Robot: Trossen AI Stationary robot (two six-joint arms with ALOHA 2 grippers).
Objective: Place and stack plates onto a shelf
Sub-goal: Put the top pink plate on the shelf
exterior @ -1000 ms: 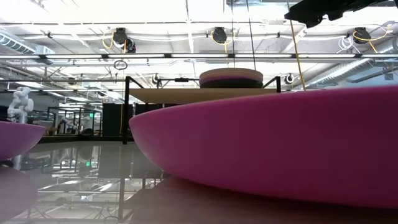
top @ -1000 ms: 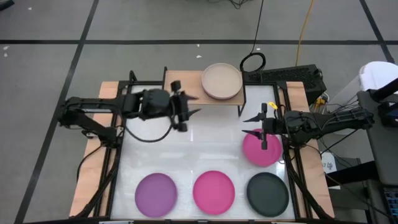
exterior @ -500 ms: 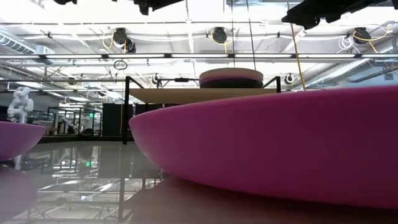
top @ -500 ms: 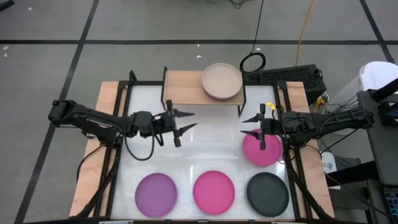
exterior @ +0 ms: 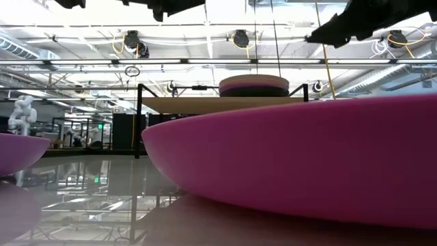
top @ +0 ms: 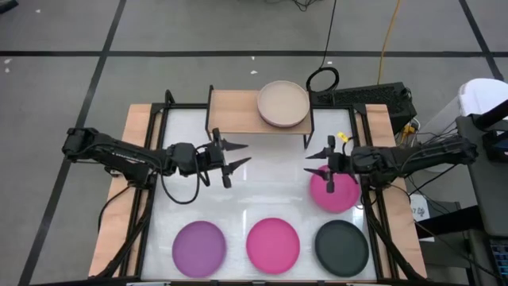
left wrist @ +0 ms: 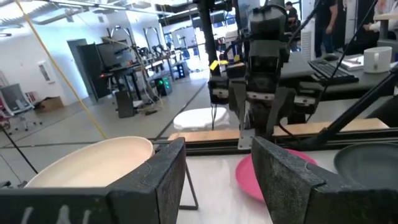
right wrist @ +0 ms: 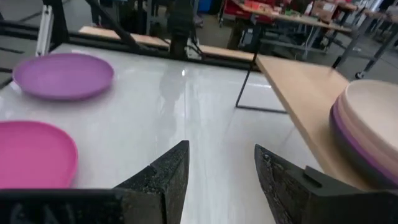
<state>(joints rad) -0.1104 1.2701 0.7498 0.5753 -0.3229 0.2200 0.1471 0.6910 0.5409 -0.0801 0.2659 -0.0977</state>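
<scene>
The shelf (top: 238, 114) stands at the table's far edge on thin black legs. A stack of plates (top: 283, 103), beige on top, rests on its right end and also shows in the low view as stack (exterior: 254, 85). Four more plates lie flat on the table: purple plate (top: 199, 248), magenta plate (top: 273, 245), dark grey plate (top: 342, 246), and a second magenta plate (top: 337, 197) farther right. My left gripper (top: 242, 153) hovers open left of centre, in front of the shelf. My right gripper (top: 311, 163) hovers open by the second magenta plate's far-left rim.
Black frame rails (top: 148, 199) run along both sides of the white table top. Bare table shows between the two grippers and in front of the shelf. A monitor stand, cables and a keyboard (top: 365, 97) lie beyond the far right corner.
My left arm has pulled back from the shelf toward the table's near side, dropped lower and stretched out level; its gripper stays open. My right gripper has shifted slightly toward the table's left and tipped, staying open. No plate has moved.
</scene>
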